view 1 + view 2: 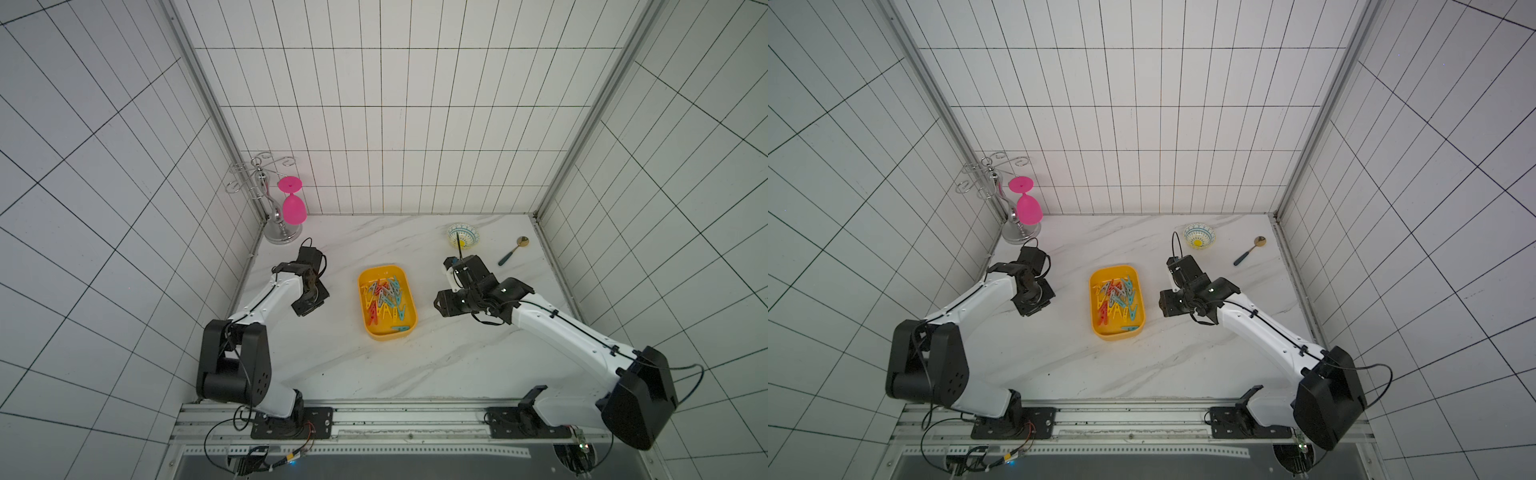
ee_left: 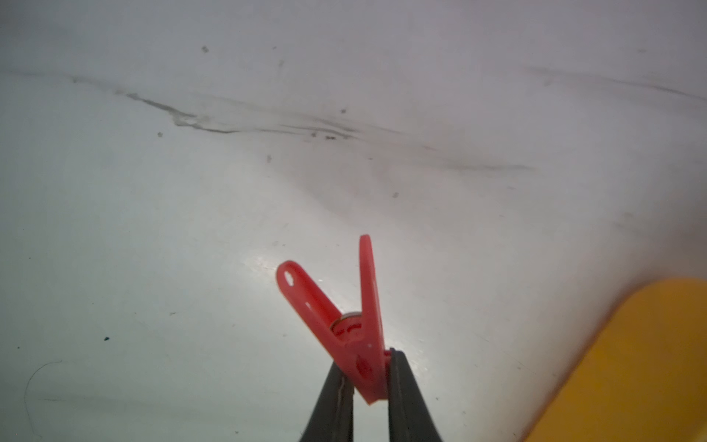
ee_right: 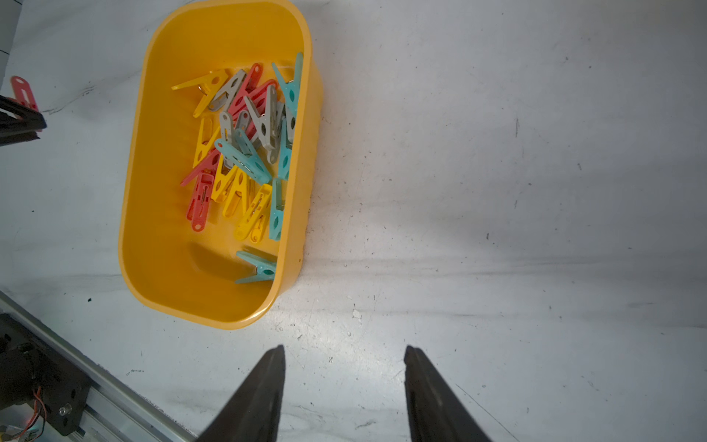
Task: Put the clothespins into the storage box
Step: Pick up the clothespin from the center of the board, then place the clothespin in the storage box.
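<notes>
A red clothespin [image 2: 355, 336] is pinched at its narrow end between the black left fingers [image 2: 333, 402], over the tabletop [image 2: 153, 229] left of the yellow-orange storage box [image 3: 137, 191]; its legs splay in a V, pointing away from the fingers. The box, lengthwise front to back, holds jumbled yellow, red, teal and grey clothespins [image 3: 245, 153]. The right fingers [image 3: 264, 390] stand spread, empty.

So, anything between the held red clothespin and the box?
Nothing visible. The left gripper holds the red clothespin beside the box; only bare table lies between. The right gripper stands open on the box's far side.
</notes>
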Motion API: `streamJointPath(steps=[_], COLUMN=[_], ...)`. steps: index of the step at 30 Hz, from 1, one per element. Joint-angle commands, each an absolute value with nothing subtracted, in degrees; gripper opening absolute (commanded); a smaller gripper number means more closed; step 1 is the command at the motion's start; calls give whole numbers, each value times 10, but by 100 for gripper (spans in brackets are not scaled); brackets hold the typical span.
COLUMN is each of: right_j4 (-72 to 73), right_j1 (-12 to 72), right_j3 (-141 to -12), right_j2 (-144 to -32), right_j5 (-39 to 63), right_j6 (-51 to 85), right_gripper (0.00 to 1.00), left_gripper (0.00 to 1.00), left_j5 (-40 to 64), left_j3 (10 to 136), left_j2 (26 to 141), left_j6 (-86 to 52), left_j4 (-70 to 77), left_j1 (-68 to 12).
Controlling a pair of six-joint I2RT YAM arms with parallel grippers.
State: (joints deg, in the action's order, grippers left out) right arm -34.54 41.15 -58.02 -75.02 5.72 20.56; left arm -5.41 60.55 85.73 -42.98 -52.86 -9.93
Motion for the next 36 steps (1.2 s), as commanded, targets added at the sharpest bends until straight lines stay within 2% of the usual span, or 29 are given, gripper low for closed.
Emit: streamJointPath(steps=[1,5,9,15,18,21,23,25,27,28,30,36], right_j4=[-346,-346,-347,-353,-359,-365,-370,-376,-382,-386,-394,-330], right_j1=[388,360,349,347,345,338,334,330,320,314,287,173], right_j3=[-556,-547,-543,-533,-532,-533,-538,-546,-556,-562,-576,-548], right_j2=[-732,-726,-721,-713,-707,-701,-698,-694,-692,-691,-687,-648], right_j5=[58,61,66,64,56,54,52,44,35,26,-3,-108], right_j6=[201,201,201,204,203,200,197,193,186,182,170,141], right_gripper=[54,54,54,54,54,56,61,83,85,85,94,99], left_gripper=[15,16,16,17,22,35,45,55,64,71,98,98], left_j5=[-66,-55,-69,-72,-69,-86,-108,-119,-114,-113,-118,-156], left_j3=[641,679,738,774,776,785,798,816,821,817,800,669], left_j2=[843,890,970,1052,1057,1029,1003,983,961,950,917,813], left_j6=[-460,-487,-490,-497,-492,-483,-471,-450,-426,-417,-390,-339], left_j4=[-540,-512,-513,-513,-513,-521,-534,-550,-555,-551,-537,-416], left_j1=[-183,-292,-361,-392,-392,-392,-392,-385,-363,-348,-301,-156])
